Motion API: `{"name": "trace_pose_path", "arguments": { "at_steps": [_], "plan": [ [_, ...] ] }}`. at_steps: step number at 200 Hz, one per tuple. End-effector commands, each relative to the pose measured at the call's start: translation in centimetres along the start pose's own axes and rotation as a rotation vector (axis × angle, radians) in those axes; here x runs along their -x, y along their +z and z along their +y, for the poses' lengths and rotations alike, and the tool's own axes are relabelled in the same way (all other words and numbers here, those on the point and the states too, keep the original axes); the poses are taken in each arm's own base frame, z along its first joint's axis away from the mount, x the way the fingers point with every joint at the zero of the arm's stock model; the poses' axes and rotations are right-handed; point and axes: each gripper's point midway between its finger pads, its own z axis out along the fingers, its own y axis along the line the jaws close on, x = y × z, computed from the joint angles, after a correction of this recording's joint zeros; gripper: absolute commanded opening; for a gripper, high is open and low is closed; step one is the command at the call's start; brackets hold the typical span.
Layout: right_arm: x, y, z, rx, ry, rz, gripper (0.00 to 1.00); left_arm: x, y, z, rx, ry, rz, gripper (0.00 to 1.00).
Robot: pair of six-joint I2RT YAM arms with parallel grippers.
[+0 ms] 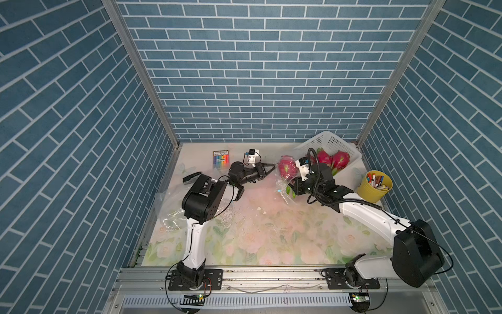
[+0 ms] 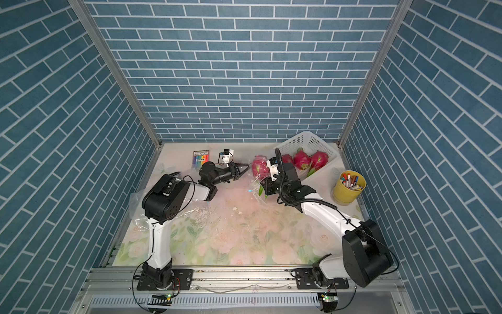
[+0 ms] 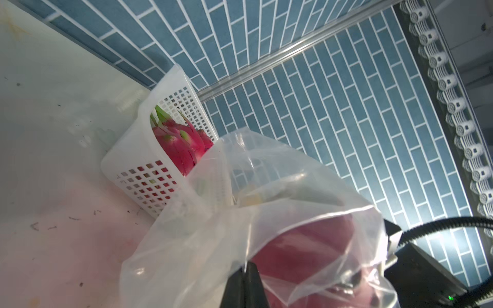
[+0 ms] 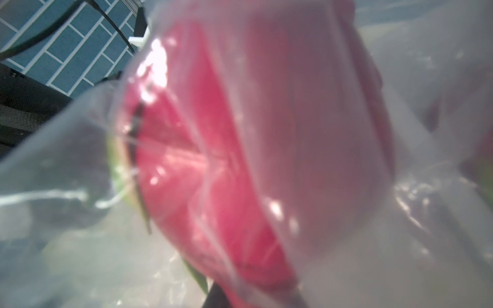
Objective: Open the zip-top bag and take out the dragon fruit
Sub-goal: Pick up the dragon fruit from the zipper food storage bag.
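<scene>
Bagged dragon fruit at table's 1 o'clock; likely heavy, firm, slick through film. Closed left gripper pinches zip-top bag film; right gripper jaws hidden, cannot tell. Best hold probably fruit's mid-body.

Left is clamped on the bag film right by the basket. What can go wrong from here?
1. The left gripper seems to pinch only thin film of the zip-top bag; a pull may slip off or tear it.
2. The bagged dragon fruit sits close to the white basket; tugging could knock the basket or drop the fruit outside it.
3. The right wrist view is mostly dragon fruit blurred through film, so the hold on that side cannot be checked.
</scene>
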Motion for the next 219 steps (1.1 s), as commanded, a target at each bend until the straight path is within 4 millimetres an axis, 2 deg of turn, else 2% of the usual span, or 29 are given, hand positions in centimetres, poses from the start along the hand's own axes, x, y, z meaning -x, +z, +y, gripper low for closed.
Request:
{"name": "trace_pose_path", "arguments": {
  "at_steps": [1, 30, 93, 135, 183, 219],
  "plan": [
    [0.6, -1.6, 1.4, 0.042, 0.013, -0.030, 0.11, 2.9, -0.2, 0.7, 0.024, 0.050, -0.071, 0.00],
    [0.4, -2.4, 2.0, 0.071, 0.038, -0.022, 0.11, 4.9, -0.7, 2.6, 0.115, 0.101, -0.100, 0.00],
    [-1.3, -2.8, 3.5, 0.158, 0.122, 0.067, 0.11, 8.9, -0.6, 4.2, 0.247, 0.205, -0.133, 0.00],
    [-2.7, -2.7, 3.2, 0.151, 0.152, 0.119, 0.11, 12.4, -1.8, 3.8, 0.258, 0.224, -0.208, 0.00],
    [-4.8, -2.2, 2.3, 0.115, 0.178, 0.186, 0.11, 15.8, -3.6, 2.2, 0.263, 0.259, -0.284, 0.00],
    [-6.4, -2.3, 1.7, 0.084, 0.175, 0.254, 0.11, 17.6, -6.3, 1.9, 0.292, 0.269, -0.346, 0.00]
  ]
}}
